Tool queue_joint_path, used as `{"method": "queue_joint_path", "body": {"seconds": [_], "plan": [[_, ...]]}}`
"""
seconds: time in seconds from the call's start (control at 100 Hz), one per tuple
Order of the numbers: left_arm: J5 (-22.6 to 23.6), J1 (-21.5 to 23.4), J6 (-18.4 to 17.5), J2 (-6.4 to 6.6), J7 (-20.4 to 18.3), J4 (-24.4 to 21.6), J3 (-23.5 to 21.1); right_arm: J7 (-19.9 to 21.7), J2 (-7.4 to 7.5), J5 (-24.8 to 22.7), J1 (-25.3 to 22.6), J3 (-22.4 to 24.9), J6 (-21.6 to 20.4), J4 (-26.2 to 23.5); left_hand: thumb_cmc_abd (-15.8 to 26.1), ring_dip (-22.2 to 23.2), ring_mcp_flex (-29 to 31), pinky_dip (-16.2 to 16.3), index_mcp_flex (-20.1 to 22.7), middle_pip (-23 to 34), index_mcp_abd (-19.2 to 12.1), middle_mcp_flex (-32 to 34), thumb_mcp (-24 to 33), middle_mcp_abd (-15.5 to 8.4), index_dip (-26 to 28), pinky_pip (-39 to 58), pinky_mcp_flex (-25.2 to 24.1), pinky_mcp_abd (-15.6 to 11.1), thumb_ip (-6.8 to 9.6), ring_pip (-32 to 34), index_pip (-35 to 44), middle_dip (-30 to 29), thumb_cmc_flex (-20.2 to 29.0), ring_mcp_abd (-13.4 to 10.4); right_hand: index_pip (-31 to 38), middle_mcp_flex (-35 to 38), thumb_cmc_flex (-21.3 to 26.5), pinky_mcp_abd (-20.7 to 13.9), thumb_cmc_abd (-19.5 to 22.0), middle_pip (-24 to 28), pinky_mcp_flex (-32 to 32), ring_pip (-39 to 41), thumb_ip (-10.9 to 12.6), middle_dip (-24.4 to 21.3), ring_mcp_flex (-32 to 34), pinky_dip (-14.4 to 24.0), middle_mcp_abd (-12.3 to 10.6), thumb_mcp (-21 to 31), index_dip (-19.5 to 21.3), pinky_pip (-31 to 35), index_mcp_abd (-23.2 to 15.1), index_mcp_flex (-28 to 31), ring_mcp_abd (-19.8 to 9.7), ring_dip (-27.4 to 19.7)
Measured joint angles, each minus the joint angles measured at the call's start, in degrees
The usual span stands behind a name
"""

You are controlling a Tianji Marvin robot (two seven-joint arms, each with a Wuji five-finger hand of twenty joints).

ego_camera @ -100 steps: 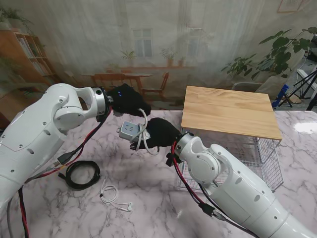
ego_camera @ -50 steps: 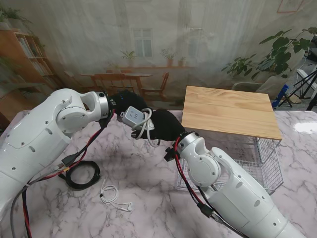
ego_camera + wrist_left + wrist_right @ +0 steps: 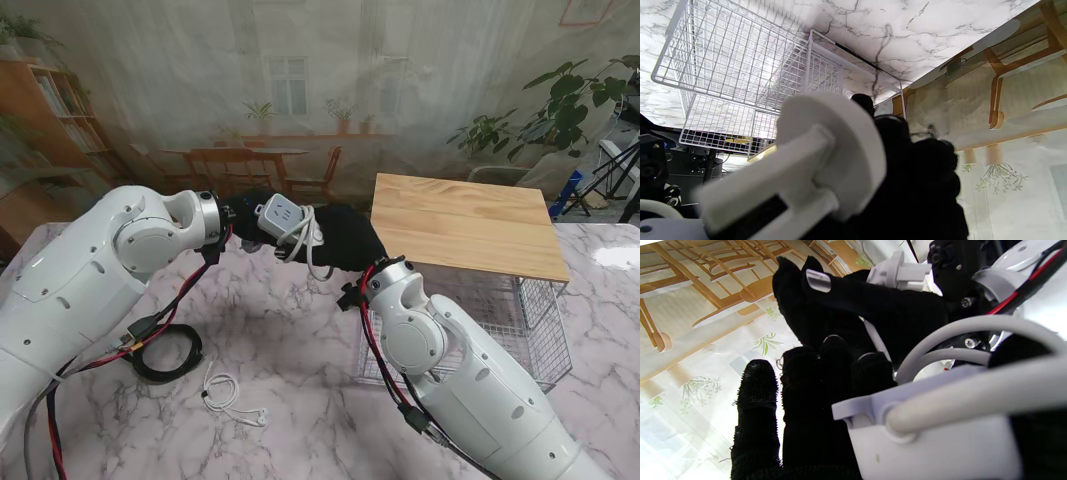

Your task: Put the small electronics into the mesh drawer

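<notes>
Both hands meet in the air above the bench, left of the mesh drawer (image 3: 520,310). The white power strip (image 3: 281,215) sits between them, its cord (image 3: 305,245) looping over the right hand (image 3: 345,240), whose fingers (image 3: 806,380) curl around its body. The left hand (image 3: 250,212) presses against the strip's other end, though I can't tell whether it grips.

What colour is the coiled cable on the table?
Black coiled cable, best seen in the stand view.

White power strip (image 3: 278,216), black fingers (image 3: 756,386), white-grey marbled table (image 3: 300,350).
</notes>
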Motion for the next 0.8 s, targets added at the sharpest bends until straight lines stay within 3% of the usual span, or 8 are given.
{"method": "queue_joint_path", "body": {"seconds": [0.32, 0.36, 0.43, 0.55, 0.63, 0.71, 0.8], "plan": [[1.0, -0.1, -1.0, 0.00, 0.3, -0.2, 0.3, -1.2, -0.13, -0.2, -1.1, 1.9, 0.1, -0.3, 0.1, 0.3, 0.0, 0.0, 0.0, -1.4, 0.0, 0.0, 0.0, -0.1, -0.7, -0.2, -0.7, 0.5, 0.00, -1.4, 0.0, -1.5, 0.0, 0.3, -0.1, -0.1, 0.0, 0.0, 0.0, 0.1, 0.0, 0.0, -0.7, 0.0, 0.0, -0.2, 0.1, -0.3, 0.0, 0.0, 0.1, 0.0, 0.0, 0.0], [1.3, 0.0, -1.0, -0.03, 0.3, -0.3, 0.0, -1.2, -0.13, -0.3, -1.1, 2.0, 0.1, -0.3, 0.7, -0.1, -1.2, 0.0, 0.0, -2.9, 0.0, 0.0, 0.0, -0.1, -1.6, -1.3, -1.9, 0.7, 0.00, -3.1, -0.5, -2.6, 0.0, 0.9, -0.1, -0.1, 0.0, 0.0, 0.0, 0.1, 0.0, 0.0, -0.7, 0.0, 0.0, -0.2, 0.1, -0.3, 0.0, 0.0, 0.1, 0.0, 0.0, 0.0], [1.6, 0.4, -0.6, -0.05, 0.0, -0.7, -0.5, -1.2, -0.11, -0.3, -1.2, 2.2, 0.1, -0.5, 1.8, -3.1, -5.5, -0.1, -1.2, -7.0, 0.0, -0.5, 0.0, -1.7, -4.1, -7.3, -6.6, 1.8, 0.00, -11.5, -4.9, -6.8, -0.2, 2.7, -0.1, -0.2, 0.0, 0.0, 0.0, 0.2, 0.0, 0.0, -0.8, 0.0, 0.0, -0.3, 0.1, -0.3, 0.0, 0.0, 0.1, 0.0, 0.0, 0.0], [2.2, 0.7, -0.1, 0.01, -0.6, -1.0, -0.7, -1.5, -0.10, -0.3, -1.1, 2.2, 0.1, -0.5, 1.9, -9.0, -16.0, -2.9, -5.2, -14.9, 0.1, -10.5, 0.1, -1.6, -10.1, -21.0, -17.1, 2.7, 0.00, -31.1, -18.3, -13.7, -11.0, 5.3, -0.1, -0.3, 0.0, 0.0, 0.0, 0.3, 0.0, 0.0, -0.8, 0.0, 0.0, -0.6, 0.1, -0.3, 0.0, 0.0, 0.2, 0.0, 0.0, 0.0], [3.5, 0.9, -0.1, 0.07, -0.4, -1.0, -0.7, -1.7, -0.10, -0.2, -1.0, 2.2, 0.1, -0.5, 1.9, -14.4, -23.0, -5.4, -10.3, -18.8, 3.3, -19.5, 0.1, -1.3, -15.0, -28.5, -22.8, 2.7, 0.00, -40.8, -25.8, -16.9, -20.2, 5.4, -0.1, -0.3, 0.0, 0.0, 0.0, 0.3, 0.0, 0.0, -0.8, 0.0, 0.0, -0.6, 0.1, -0.3, 0.0, 0.0, 0.2, 0.0, 0.0, 0.0], [5.7, 1.1, -0.1, 0.09, 0.7, -0.9, -0.7, -1.7, -0.10, -0.1, -0.8, 2.2, 0.1, -0.6, 1.9, -20.0, -31.3, -7.9, -15.8, -22.7, 6.2, -30.6, 0.1, 0.9, -17.5, -35.4, -27.5, 2.6, 0.00, -47.7, -31.4, -20.8, -27.2, 6.2, -0.1, -0.3, 0.0, 0.0, 0.0, 0.3, 0.0, 0.0, -0.8, 0.0, 0.0, -0.6, 0.1, -0.3, 0.0, 0.0, 0.2, -0.1, 0.0, 0.0], [6.1, 1.2, 0.0, 0.06, 1.6, -0.8, -0.9, -1.7, -0.11, 0.0, -0.7, 2.1, 0.2, -0.7, -0.1, -24.8, -40.2, -10.6, -21.2, -26.1, 6.8, -41.4, 0.1, 2.3, -18.6, -40.5, -30.9, 2.5, 0.00, -52.0, -35.5, -24.1, -32.9, 8.1, -0.1, -0.4, 0.0, 0.0, 0.0, 0.3, 0.0, 0.0, -0.8, 0.0, -0.1, -0.6, 0.1, -0.3, 0.0, 0.0, 0.2, -0.1, 0.0, 0.0]]}}
